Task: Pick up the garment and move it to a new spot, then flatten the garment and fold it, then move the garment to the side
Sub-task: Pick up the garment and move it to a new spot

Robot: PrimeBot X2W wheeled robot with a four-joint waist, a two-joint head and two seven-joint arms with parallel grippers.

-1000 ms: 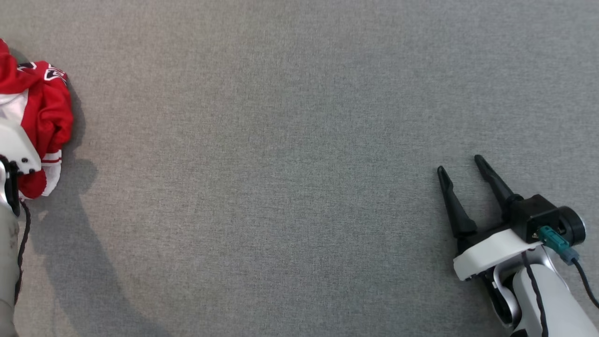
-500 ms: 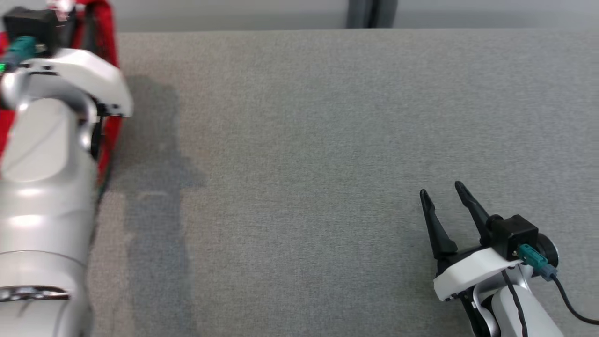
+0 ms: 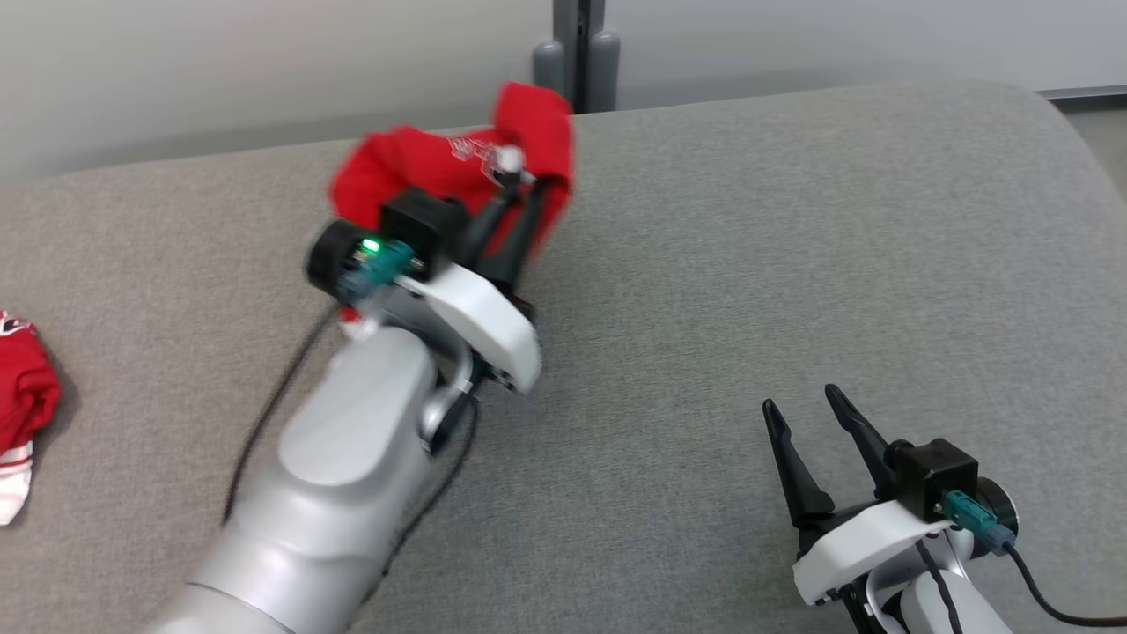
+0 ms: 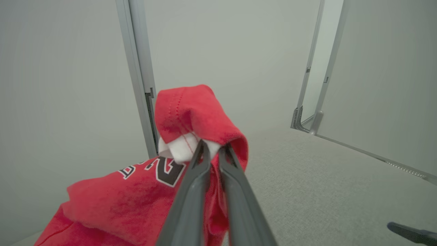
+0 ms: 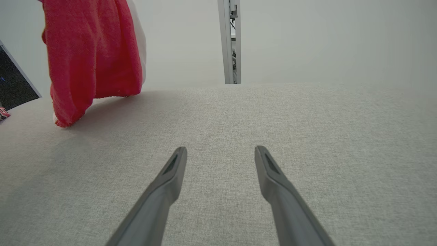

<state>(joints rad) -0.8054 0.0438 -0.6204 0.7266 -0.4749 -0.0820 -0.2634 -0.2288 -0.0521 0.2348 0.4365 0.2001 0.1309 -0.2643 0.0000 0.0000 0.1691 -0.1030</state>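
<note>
Left hand (image 4: 214, 145) clamped on red garment (image 4: 191, 109), raised over grey surface (image 3: 792, 220), right hand (image 3: 801, 398) apart, empty.

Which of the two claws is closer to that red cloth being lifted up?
The left. The left gripper is clamped on the red cloth, holding it up. The right gripper sits open low over the grey fabric surface, apart from the cloth.

left claw (image 3: 524, 179): aloft, pinched shut | right claw (image 3: 801, 398): low, spread
</note>
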